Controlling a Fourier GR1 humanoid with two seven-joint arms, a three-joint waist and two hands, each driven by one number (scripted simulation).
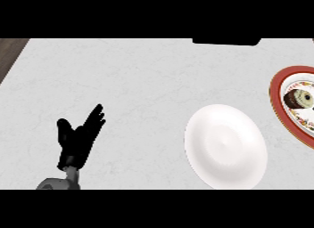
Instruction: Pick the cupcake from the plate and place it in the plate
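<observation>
No brand, label or legible writing was observed on any item.

Nearest the lower edge, at about eight o'clock of the view, the left hand (pixel 76 142) was found above its grey forearm (pixel 56 183). Its fingers were straight and spread apart, pointing up toward one o'clock, with the thumb set off to the left. It held nothing and touched no item; it rested over the counter (pixel 120 75), a pale grey marbled surface.

At about four o'clock of the view lay the white plate (pixel 224 146), plain and glossy, with nothing on it. It sat well apart from the left hand, at that hand's three o'clock.

Farther back, at about three o'clock of the view and cut by the right edge, lay the red-rimmed plate (pixel 278 95), with a floral band inside the rim and a white centre. It was near the white plate's upper right but not touching it. The cupcake (pixel 299 98) lay in this plate, brown with a pale top. A thin dark shape reached in from the right edge just beside the cupcake; what it was could not be determined, and the right hand's state could not be told.

At about one o'clock, on the counter's far edge, a black object (pixel 225 41) was partly in view. Dark wood flooring (pixel 3 53) showed at ten o'clock.
</observation>
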